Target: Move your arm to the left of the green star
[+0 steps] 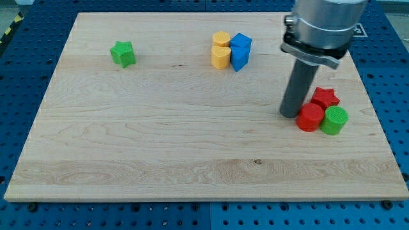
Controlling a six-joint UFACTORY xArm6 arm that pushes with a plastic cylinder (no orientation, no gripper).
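Note:
The green star (123, 53) lies near the view's top left of the wooden board (160, 147). My tip (290, 115) rests on the board at the view's right, far to the right of the green star. It stands just left of a red cylinder (310, 118), touching or nearly touching it. A red star (325, 98) and a green cylinder (334, 121) sit close beside that red cylinder.
A yellow block (220, 50) and a blue block (240, 51) stand side by side, touching, at the view's top centre. The board lies on a blue perforated table (19, 70).

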